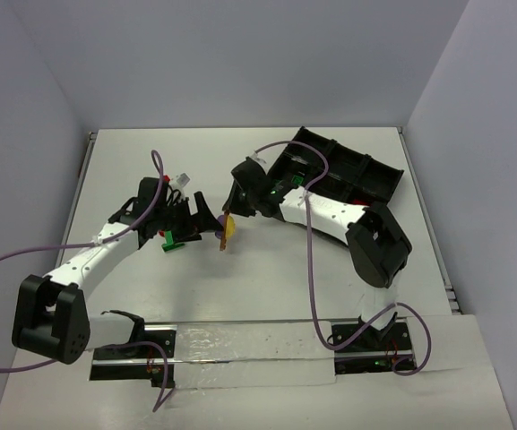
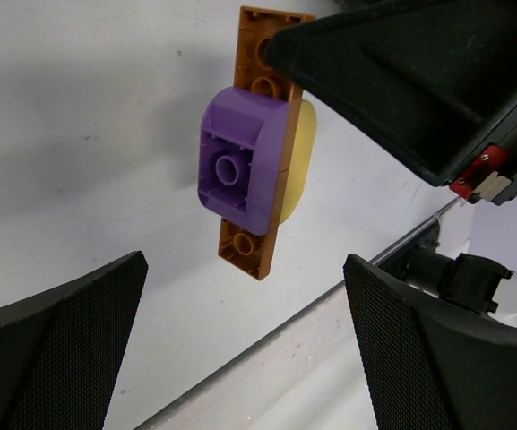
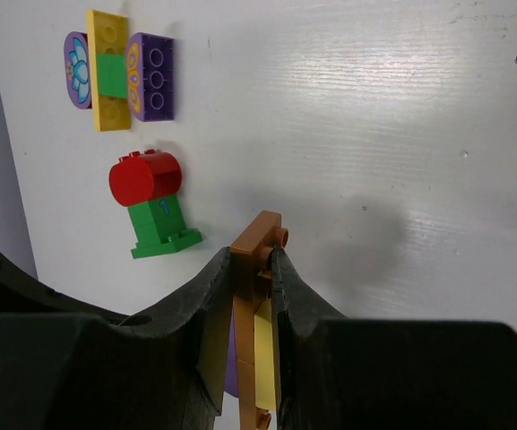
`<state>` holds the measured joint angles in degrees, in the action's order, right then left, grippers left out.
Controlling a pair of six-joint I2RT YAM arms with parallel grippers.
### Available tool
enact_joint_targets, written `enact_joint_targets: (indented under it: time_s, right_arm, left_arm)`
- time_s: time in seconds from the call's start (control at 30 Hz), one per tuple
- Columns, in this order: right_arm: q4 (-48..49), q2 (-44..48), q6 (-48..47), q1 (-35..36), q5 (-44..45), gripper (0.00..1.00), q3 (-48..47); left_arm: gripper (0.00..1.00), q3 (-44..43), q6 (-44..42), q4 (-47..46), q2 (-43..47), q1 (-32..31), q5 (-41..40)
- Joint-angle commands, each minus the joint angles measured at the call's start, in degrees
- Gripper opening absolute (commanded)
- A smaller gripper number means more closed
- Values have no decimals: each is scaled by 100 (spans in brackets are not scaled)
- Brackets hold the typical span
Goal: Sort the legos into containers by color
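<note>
We note the right gripper (image 3: 254,264), jaws clenched on an orange-purple-yellow lego cluster (image 2: 240,161), held over the worktop (image 1: 267,287), apart from the black tray (image 1: 370,175). The left gripper (image 2: 245,300) has its jaws released wide, flanking the cluster without touching it.

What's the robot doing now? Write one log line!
right tool: shut on brown-purple-yellow cluster | left tool: open, near that cluster, not touching | red-green cluster: on table

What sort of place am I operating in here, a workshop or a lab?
Most likely a lab test booth: a white table boxed in by blank pale walls, two robot arms bolted at its near edge, and only legos and a black tray as props.
</note>
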<state>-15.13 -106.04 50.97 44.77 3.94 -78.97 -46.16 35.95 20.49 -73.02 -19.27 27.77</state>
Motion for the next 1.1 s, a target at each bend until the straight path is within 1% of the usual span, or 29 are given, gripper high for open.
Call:
enact_joint_targets:
  time_s: [0.0,0.17,0.33,0.43,0.53,0.67,0.77,0.9,1.07]
  right_arm:
    - [77,408,-123,-30,-136,0,-245]
    - [196,565,-166,-38,-218,0,-154]
    - [242,707,-202,-38,-283,0,-98]
    - [291,778,-199,-38,-345,0,-61]
    - [330,835,-166,-38,-367,0,-13]
    - [361,837,-135,-38,-442,0,-33]
    - [391,840,-110,-38,-533,0,-55]
    - [420,847,-105,-38,-622,0,-112]
    - [591,892,27,-74,-852,0,6]
  left_arm:
    - [99,73,190,-636,-61,122,538]
    - [95,54,298,-895,-280,257,729]
    - [92,-58,238,-975,-531,348,712]
    - [88,-115,257,-1125,-661,391,861]
    - [83,-84,371,-1371,-696,419,1082]
    - [75,103,695,-2122,-691,456,1733]
    - [71,277,852,-2453,-675,459,1975]
    - [65,350,871,-2546,-663,475,2055]
    - [62,379,897,-2612,-643,503,2146]
